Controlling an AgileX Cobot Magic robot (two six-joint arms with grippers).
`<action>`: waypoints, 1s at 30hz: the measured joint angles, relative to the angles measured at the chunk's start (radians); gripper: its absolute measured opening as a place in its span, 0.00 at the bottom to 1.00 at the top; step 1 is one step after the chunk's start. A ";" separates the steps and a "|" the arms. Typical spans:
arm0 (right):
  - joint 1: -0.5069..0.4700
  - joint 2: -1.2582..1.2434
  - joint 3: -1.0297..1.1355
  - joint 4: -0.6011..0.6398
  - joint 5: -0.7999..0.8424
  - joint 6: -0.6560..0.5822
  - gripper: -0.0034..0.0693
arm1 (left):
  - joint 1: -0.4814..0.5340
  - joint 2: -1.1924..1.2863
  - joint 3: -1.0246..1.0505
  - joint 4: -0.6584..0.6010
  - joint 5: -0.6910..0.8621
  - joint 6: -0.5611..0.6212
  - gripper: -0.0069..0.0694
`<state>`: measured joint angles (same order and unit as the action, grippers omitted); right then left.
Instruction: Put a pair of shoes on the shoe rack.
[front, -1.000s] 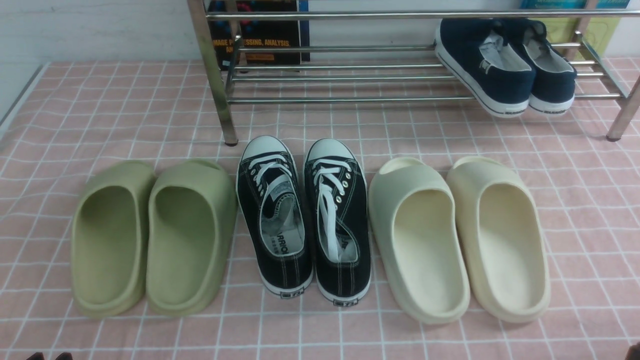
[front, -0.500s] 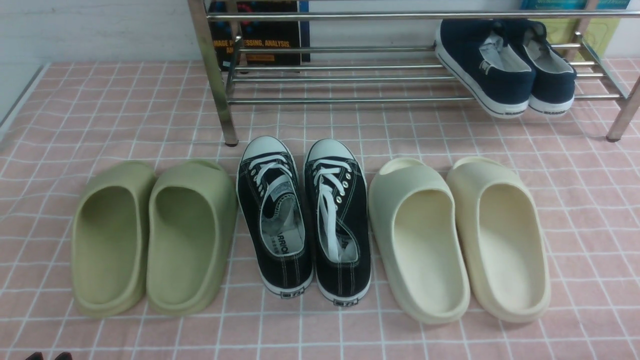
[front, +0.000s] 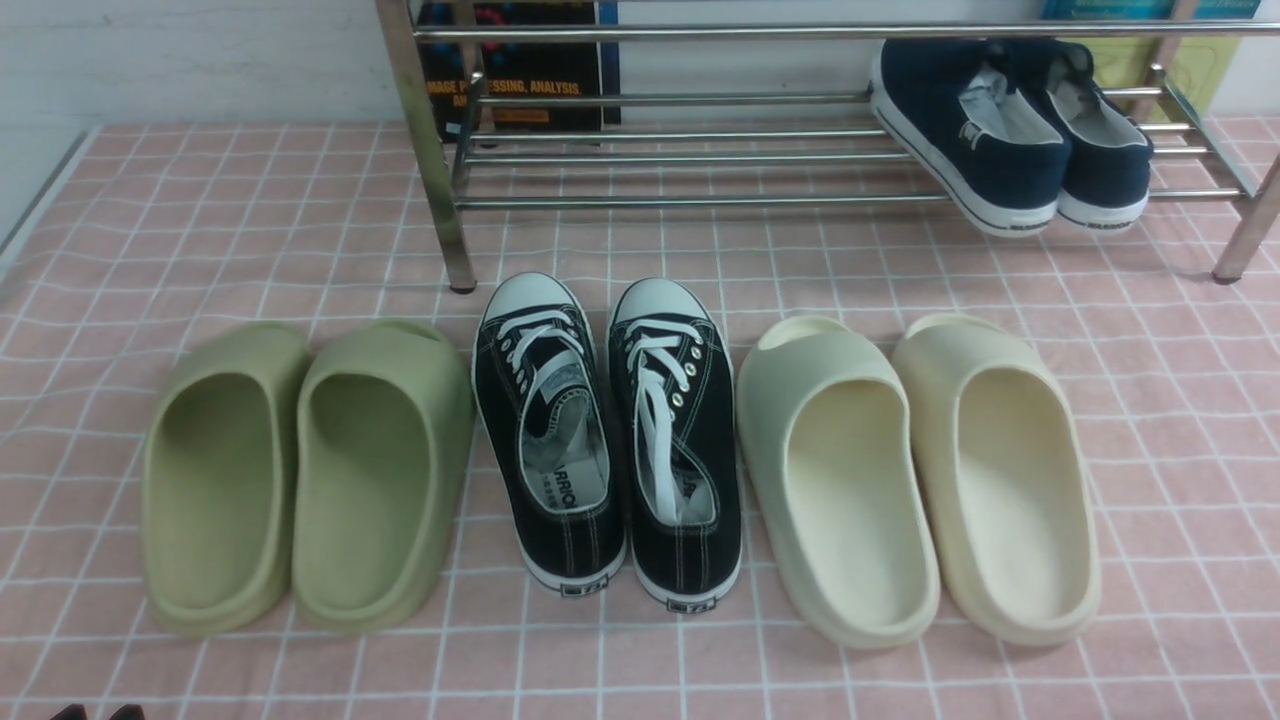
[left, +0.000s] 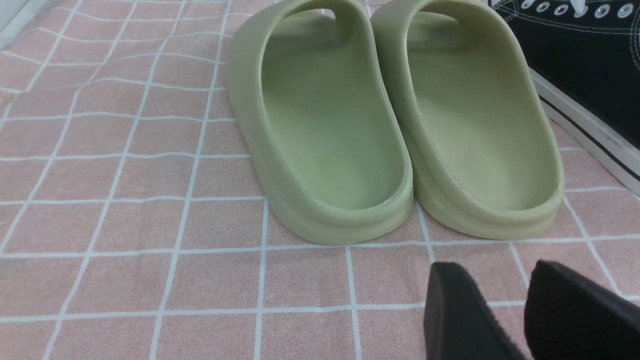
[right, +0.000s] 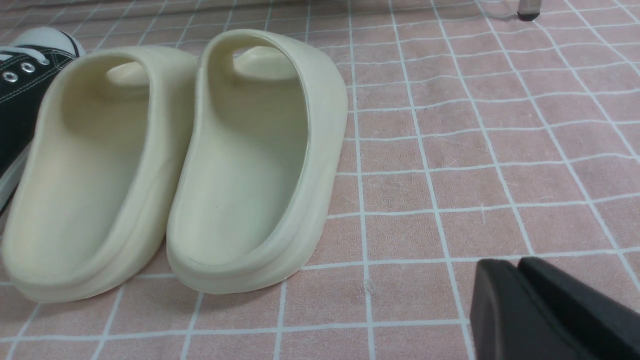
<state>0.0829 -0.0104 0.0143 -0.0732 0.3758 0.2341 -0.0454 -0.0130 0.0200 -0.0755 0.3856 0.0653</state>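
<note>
We see the navy canvas pair of shoes (front: 1010, 130) resting at one o'clock on the chrome-tubed shoe rack (front: 700, 150), our left gripper (left: 522, 305) slightly parted, our right gripper (right: 520, 295) pressed together.

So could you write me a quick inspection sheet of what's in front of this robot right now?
Surface: pink checked cloth, flat.
Job's things: navy shoes side by side on the chrome shoe rack, heels overhanging its front bar.
Clutter: green slippers, black lace-up sneakers, cream slippers, in a row on the cloth.
Grippers: left gripper slightly open, empty; right gripper shut, empty.
Cables: nothing seen.
Surroundings: books behind the rack, pale wall.
</note>
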 joint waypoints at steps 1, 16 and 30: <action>0.000 0.000 0.000 0.000 0.000 0.000 0.12 | 0.000 0.000 0.000 0.000 0.000 0.000 0.40; 0.000 0.000 0.000 -0.003 0.000 0.003 0.13 | 0.000 0.000 0.000 0.000 0.000 0.000 0.40; 0.000 0.000 0.000 -0.004 0.000 0.014 0.16 | 0.000 0.000 0.000 0.000 0.000 0.000 0.40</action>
<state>0.0829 -0.0104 0.0143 -0.0773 0.3758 0.2479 -0.0454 -0.0130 0.0200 -0.0755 0.3856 0.0653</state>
